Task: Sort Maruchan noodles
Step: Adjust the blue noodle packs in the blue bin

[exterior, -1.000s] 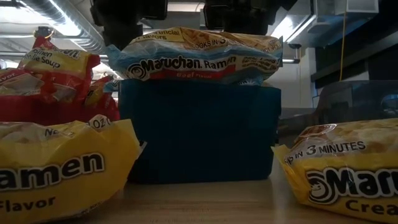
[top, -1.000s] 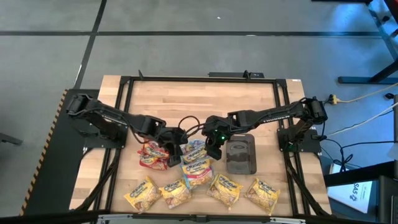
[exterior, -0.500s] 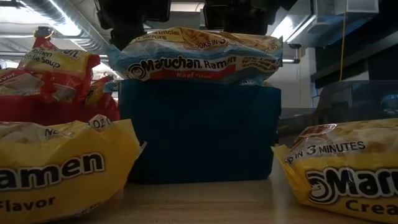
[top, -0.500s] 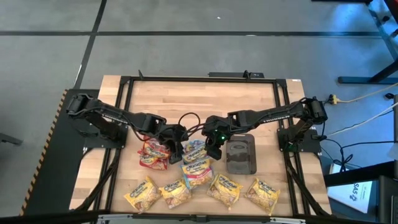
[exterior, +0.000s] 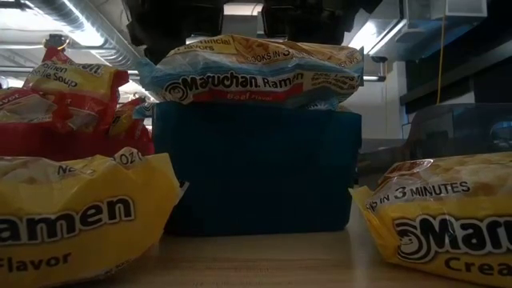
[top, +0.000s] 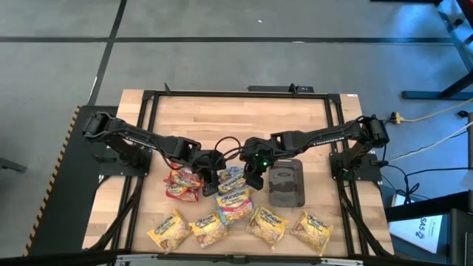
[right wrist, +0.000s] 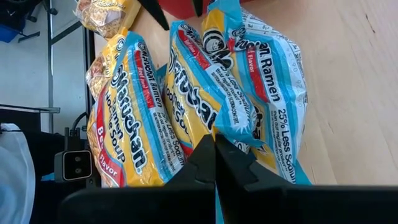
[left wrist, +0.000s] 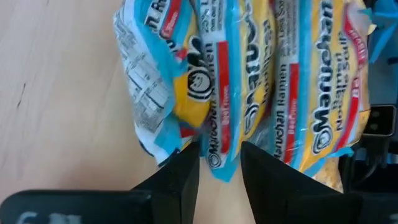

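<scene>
Several blue-edged Maruchan noodles packets [top: 231,193] are piled on a teal tray [exterior: 256,168] in the middle of the table. Red packets [top: 182,185] lie heaped to their left, and yellow packets [top: 214,230] form a row along the near edge. My left gripper [left wrist: 221,171] is open at the pile's left far side, with the end of a blue packet [left wrist: 217,158] between its fingers. My right gripper [right wrist: 214,152] is shut just above the pile's right far side. In the low view both show only as dark shapes above the top packet [exterior: 256,76]. My left gripper slants down from the far left, its open fingers [left wrist: 186,177] on either side of a blue packet's end [left wrist: 214,163]; I cannot tell whether they touch it. My right gripper's shut fingertips [right wrist: 208,146] slant down over a blue packet's edge [right wrist: 233,134]; I cannot tell whether they touch it.
A dark grey tray [top: 287,183] stands right of the blue pile, close to my right arm. The far half of the wooden table [top: 236,122] is bare. A black metal frame [top: 148,96] runs around the table.
My left gripper has edged a little toward the table's right, closer to the blue pile. The packets have kept their places, and my right arm has kept still.
</scene>
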Robot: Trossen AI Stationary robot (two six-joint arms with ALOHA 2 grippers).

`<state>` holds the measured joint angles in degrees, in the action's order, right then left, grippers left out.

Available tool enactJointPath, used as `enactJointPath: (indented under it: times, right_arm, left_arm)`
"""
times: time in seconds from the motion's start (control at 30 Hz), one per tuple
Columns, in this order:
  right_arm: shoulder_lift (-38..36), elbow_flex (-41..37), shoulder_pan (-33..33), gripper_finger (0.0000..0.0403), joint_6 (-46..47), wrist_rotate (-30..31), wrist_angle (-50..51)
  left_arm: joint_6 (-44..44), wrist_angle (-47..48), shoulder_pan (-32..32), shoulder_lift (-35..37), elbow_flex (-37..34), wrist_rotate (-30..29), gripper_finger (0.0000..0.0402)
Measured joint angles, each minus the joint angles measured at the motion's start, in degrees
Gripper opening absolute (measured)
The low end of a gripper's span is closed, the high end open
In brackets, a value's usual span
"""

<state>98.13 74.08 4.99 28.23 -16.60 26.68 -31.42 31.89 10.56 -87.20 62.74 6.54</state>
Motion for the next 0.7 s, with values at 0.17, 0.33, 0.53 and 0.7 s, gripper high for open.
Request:
enactJointPath:
  times: [0.17,0.33,0.53,0.7]
  right_arm:
    - [0.0,0.0,-0.01,0.0,0.0,-0.01,-0.04]
    - [0.0,0.0,-0.01,0.0,0.01,-0.45,-0.45]
    - [0.0,0.0,0.01,0.0,0.02,-0.5,-0.73]
    - [0.0,-0.01,0.01,0.0,0.0,-0.52,-0.78]
  left_arm:
    - [0.01,-0.81,0.67,-1.73,-0.02,-1.09,0.0112]
    - [0.02,-2.35,0.98,-2.93,0.1,-1.28,0.0112]
    - [0.44,-2.05,1.05,-3.17,0.07,-1.46,0.0112]
    - [0.39,-2.02,1.05,-3.17,0.07,-1.33,0.0093]
